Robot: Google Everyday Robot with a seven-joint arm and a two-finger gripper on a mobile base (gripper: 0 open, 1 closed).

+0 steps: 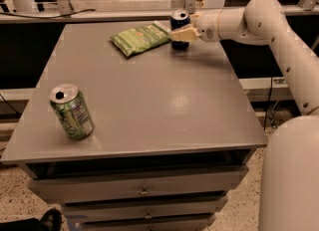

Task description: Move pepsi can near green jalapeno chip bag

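The pepsi can [179,20], dark blue with a silver top, stands upright at the far edge of the grey table [149,100]. It is just right of the green jalapeno chip bag [141,38], which lies flat. My gripper [181,34] reaches in from the right and is opening to release the can. One cream finger [183,34] crosses the can's front. The other finger is hidden behind the can. The can's base looks to be at the table surface.
A green-and-white can [72,111] stands tilted near the table's front left corner. My white arm [259,21] spans the far right side. Drawers [144,191] sit below the tabletop. A rail [99,15] runs behind the table.
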